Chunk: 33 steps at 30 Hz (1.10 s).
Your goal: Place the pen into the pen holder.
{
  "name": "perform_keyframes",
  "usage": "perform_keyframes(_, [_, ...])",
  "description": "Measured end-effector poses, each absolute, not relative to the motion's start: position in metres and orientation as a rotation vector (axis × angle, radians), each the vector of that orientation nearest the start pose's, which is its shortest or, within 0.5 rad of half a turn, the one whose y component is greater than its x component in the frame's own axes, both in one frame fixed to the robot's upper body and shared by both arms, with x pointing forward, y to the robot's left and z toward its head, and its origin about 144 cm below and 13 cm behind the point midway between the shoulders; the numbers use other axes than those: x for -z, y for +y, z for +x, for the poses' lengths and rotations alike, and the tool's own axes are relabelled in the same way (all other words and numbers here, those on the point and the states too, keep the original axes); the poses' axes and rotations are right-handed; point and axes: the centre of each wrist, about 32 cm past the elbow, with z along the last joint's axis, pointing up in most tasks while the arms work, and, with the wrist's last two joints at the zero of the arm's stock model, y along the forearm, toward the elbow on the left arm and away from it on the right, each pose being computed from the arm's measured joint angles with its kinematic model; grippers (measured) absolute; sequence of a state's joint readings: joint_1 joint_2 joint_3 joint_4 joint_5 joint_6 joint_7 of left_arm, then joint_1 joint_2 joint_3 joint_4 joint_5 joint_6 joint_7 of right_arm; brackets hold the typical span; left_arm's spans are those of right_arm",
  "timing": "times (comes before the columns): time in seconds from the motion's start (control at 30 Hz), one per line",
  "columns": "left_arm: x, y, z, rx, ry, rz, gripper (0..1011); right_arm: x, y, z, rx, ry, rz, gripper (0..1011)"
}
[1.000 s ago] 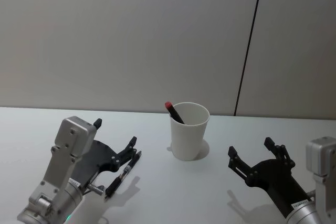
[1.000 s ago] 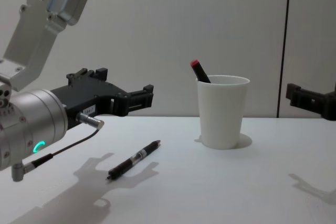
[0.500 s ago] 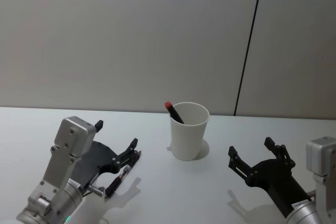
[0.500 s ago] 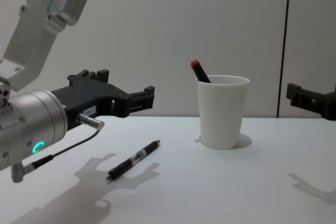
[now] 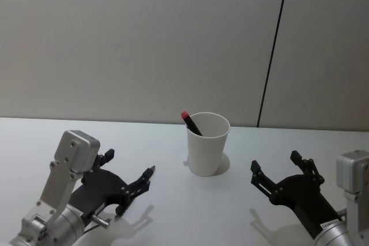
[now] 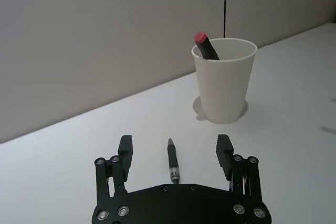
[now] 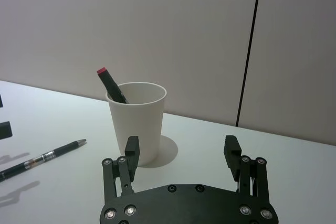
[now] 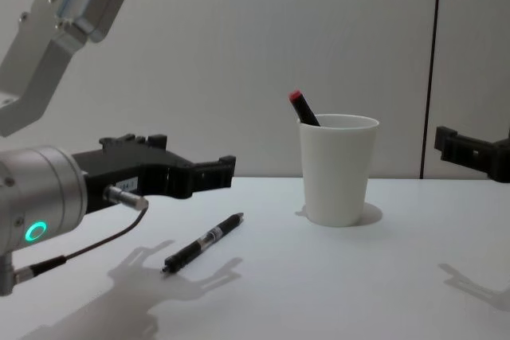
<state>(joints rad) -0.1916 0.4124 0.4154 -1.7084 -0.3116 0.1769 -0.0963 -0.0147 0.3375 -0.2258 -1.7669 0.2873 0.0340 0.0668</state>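
1. Overall, the pen (image 8: 203, 242) lay flat on the white counter (image 8: 358, 284), outside the pen holder (image 8: 337, 173), on its left-edge side and nearer the counter's near edge.
2. The pen's pointed end faced roughly toward the holder; the two were apart.
3. The pen holder, a plain white paper cup, stood upright toward the far edge, about midway between the left and right edges.
4. A red-capped marker (image 8: 303, 107) leaned inside the holder, its cap clear of the rim.
5. The left claw (image 6: 175, 145) was spread wide and held nothing. It hung above the pen without touching it; in the left wrist view the pen lay between its two fingers (image 6: 125, 148).
6. The right claw (image 7: 181, 142) was also spread wide and empty, positioned toward the right edge, facing the holder and apart from it.
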Motion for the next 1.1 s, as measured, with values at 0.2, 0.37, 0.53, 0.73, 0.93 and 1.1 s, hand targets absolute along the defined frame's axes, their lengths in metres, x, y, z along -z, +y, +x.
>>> perform_keyframes(0.2, [-1.22, 0.214, 0.473, -1.046, -0.037, 0.152, 1000, -1.189, -0.237, 0.443, 1.229, -0.075, 0.026, 1001])
perform_keyframes(0.37, [-1.224, 0.217, 0.471, -1.042, 0.008, 0.177, 1000, -1.189, -0.237, 0.443, 1.23, -0.075, 0.026, 1001])
perform_keyframes(0.53, [-1.227, 0.22, 0.472, -1.036, 0.058, 0.207, 1000, -1.189, -0.237, 0.443, 1.229, -0.075, 0.026, 1001])
perform_keyframes(0.73, [-1.232, 0.223, 0.476, -1.022, 0.105, 0.242, 1000, -1.189, -0.237, 0.443, 1.23, -0.075, 0.026, 1001])
perform_keyframes(0.93, [-1.234, 0.225, 0.482, -1.007, 0.146, 0.279, 1000, -1.189, -0.237, 0.443, 1.23, -0.075, 0.026, 1001])
perform_keyframes(1.1, [-1.235, 0.226, 0.487, -0.995, 0.169, 0.301, 1000, -1.189, -0.237, 0.443, 1.23, -0.075, 0.026, 1001])
